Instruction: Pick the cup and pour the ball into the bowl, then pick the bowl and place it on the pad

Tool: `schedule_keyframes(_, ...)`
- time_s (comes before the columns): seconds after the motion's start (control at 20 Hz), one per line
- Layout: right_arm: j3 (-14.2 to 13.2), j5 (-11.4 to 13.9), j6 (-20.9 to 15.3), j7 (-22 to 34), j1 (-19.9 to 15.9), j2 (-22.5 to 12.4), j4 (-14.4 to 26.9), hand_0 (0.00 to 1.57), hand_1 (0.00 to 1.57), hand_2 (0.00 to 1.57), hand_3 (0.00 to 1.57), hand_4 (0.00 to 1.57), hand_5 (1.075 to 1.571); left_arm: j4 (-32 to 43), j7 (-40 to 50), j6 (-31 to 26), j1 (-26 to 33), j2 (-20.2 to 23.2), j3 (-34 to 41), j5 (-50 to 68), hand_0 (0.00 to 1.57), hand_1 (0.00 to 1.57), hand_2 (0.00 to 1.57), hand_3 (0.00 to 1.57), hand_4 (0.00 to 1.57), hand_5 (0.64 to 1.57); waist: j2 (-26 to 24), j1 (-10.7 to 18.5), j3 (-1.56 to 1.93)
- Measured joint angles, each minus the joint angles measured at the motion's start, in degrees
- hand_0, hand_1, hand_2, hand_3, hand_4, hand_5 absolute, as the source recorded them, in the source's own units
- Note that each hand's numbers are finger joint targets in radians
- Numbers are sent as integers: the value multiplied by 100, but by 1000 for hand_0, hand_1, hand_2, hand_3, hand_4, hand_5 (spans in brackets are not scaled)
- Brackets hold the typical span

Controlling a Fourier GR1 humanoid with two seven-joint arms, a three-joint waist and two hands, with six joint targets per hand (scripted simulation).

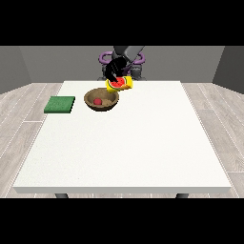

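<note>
cup (120, 84) grasped, tipped by fingers (113, 69) for pouring | ball (97, 101) in bowl (101, 99) below fingers | pad (60, 105) beside bowl, awaiting it

We see a large white table (128, 157) with a matte top filling most of the room, two dark legs (61, 195) showing under its near edge. Pale grey wood-plank flooring (21, 114) runs around it on both sides, and plain grey walls (57, 62) close the background.
</note>
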Motion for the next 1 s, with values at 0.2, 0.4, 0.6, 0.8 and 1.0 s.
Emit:
schedule_keyframes(0.2,-96,-15,22,-99,220,-12,-27,0,0,0,0,364,1564,-383,-363,456,284,133,762,839,710,710,1363,1277,1101,1464,-48,186,-10)
schedule_keyframes(0.4,-152,-27,4,-128,420,-1,-161,0,0,0,0,377,1566,-837,-893,967,514,564,1718,1921,1259,1259,1571,1571,747,1569,-54,301,-22)
schedule_keyframes(0.6,-141,-7,-12,-173,590,33,-415,0,0,0,0,401,1564,-1347,-1748,1435,1097,852,2577,3096,1388,1388,1571,1571,1031,1570,80,364,-39)
schedule_keyframes(0.8,-107,-21,-62,-170,634,77,-813,0,0,0,0,387,1566,-1871,-2943,1750,1913,996,3192,4194,1557,1557,1571,1571,1370,1530,396,370,-45)
schedule_keyframes(1.0,-66,0,-192,-101,651,144,-1163,0,0,0,0,444,1565,-2496,-4126,1580,2440,1005,3821,5441,1419,1419,1571,1571,1382,1502,673,469,-64)
